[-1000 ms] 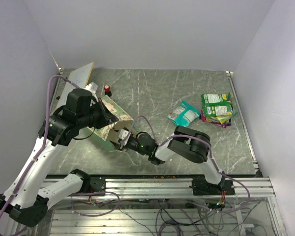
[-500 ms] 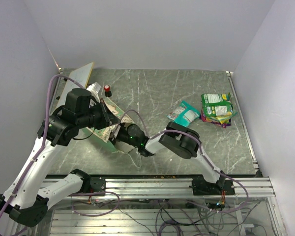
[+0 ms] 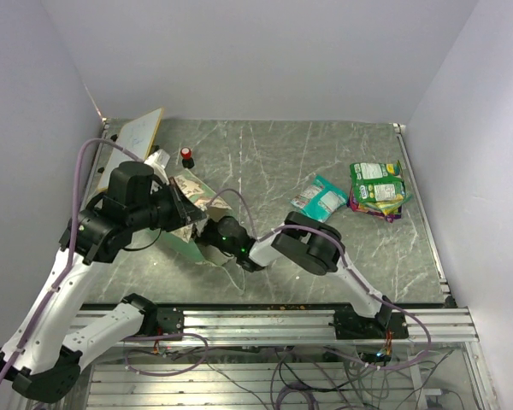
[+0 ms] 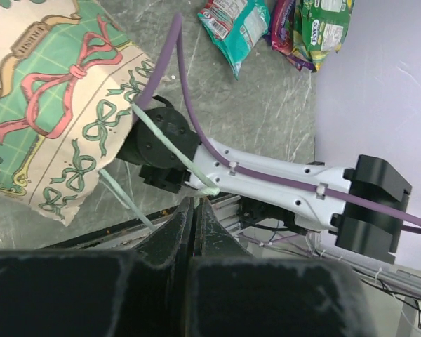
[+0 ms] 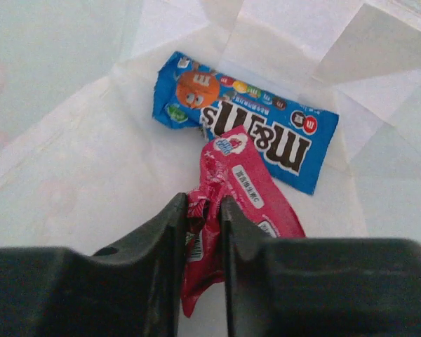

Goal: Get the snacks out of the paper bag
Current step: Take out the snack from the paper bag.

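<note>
The red-pink packet [image 5: 242,186] lies inside the paper bag [image 4: 56,105], its near end pinched btw the narrowed fingers of the right gripper [image 5: 202,209]; not lifted out yet. A blue packet [image 5: 249,130] touches it at 12 o'clock, also in the bag. The bag sits approx 9 o'clock on the table [image 3: 265,154], with the left gripper [image 4: 195,205] clamped on its string handle [image 4: 165,144]. A teal packet [image 3: 319,198] & a green-purple pile [image 3: 376,188] are already out at 3 o'clock. Roughly half done, I'd say; at least 2 left.

The left arm [image 3: 53,295] and right arm [image 3: 363,286] have white links, black joints, purple cables [image 4: 179,42] and black fingers [image 5: 154,281].
</note>
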